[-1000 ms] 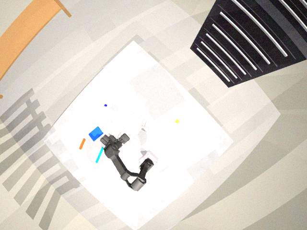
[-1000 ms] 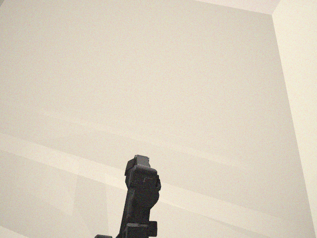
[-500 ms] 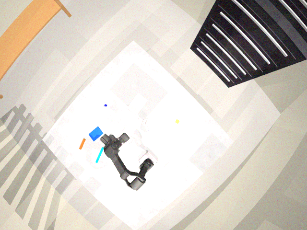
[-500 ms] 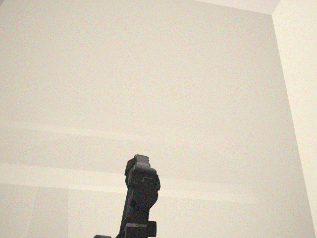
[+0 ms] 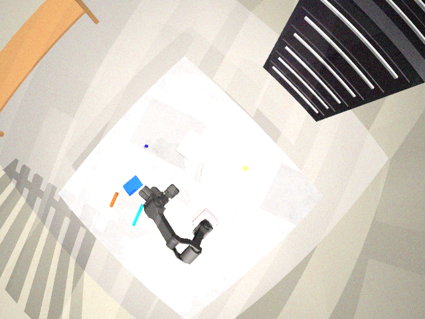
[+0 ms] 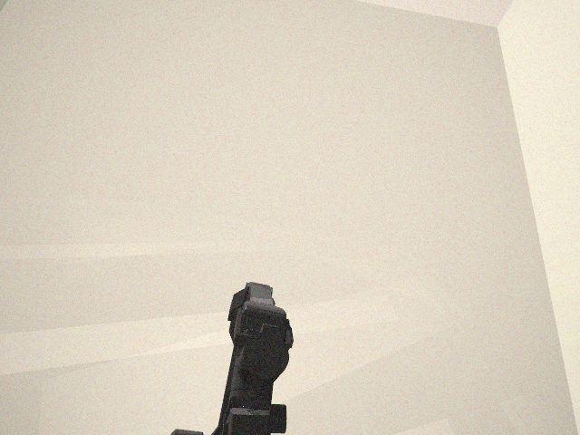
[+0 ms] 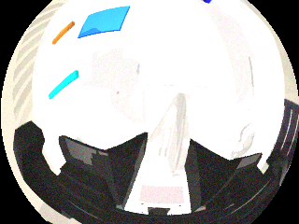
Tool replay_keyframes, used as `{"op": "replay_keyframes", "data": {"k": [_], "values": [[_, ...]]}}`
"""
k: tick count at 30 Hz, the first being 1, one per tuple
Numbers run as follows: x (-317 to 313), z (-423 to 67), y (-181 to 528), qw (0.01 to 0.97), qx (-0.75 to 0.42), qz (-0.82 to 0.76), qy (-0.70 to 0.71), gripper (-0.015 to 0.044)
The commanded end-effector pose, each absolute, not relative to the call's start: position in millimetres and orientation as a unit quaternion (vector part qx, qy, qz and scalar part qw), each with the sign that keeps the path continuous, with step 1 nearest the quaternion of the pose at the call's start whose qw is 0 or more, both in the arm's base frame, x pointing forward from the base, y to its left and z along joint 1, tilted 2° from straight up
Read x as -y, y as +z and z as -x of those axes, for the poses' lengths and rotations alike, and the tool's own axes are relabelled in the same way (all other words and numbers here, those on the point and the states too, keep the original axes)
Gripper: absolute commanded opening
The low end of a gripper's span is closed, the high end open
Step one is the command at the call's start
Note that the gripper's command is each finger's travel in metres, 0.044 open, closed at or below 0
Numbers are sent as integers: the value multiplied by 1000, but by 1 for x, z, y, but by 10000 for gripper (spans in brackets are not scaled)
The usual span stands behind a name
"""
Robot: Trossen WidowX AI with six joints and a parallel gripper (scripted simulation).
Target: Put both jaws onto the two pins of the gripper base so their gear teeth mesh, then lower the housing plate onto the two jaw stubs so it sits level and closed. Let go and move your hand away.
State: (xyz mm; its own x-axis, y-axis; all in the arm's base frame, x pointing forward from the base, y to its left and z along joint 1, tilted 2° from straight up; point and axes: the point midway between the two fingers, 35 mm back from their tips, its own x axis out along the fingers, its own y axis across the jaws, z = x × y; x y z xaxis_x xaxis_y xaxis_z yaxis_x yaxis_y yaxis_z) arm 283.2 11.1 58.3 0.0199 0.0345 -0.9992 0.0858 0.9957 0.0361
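Note:
My gripper (image 5: 158, 190) (image 7: 168, 136) is shut on a long, pale, narrow piece that looks like one white jaw (image 7: 175, 133), held between the fingertips. In the top view the arm hides this piece. Another white curved piece (image 5: 199, 172) (image 7: 244, 142), apparently the other jaw, lies apart from my fingers, to their right in the wrist view. A white flat square piece (image 5: 190, 145) lies farther back in the top view. I cannot tell whether it is the gripper base or the housing plate. White on white in glare hides the pins, teeth and stubs.
A blue flat block (image 5: 132, 185) (image 7: 104, 21), a cyan bar (image 5: 137, 214) (image 7: 64, 84) and an orange bar (image 5: 113, 199) (image 7: 64, 33) lie left of my hand. A dark blue cube (image 5: 146, 146) and a yellow cube (image 5: 245, 168) lie farther off. The exterior view shows only arm parts and walls.

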Motion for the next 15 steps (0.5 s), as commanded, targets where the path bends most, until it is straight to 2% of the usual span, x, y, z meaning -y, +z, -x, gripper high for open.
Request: {"op": "replay_keyframes", "data": {"k": [1, 15], "values": [[-11, -284, 58, 713, -700, -42, -16, 134], [-12, -285, 48, 713, -700, -42, -16, 134]]}}
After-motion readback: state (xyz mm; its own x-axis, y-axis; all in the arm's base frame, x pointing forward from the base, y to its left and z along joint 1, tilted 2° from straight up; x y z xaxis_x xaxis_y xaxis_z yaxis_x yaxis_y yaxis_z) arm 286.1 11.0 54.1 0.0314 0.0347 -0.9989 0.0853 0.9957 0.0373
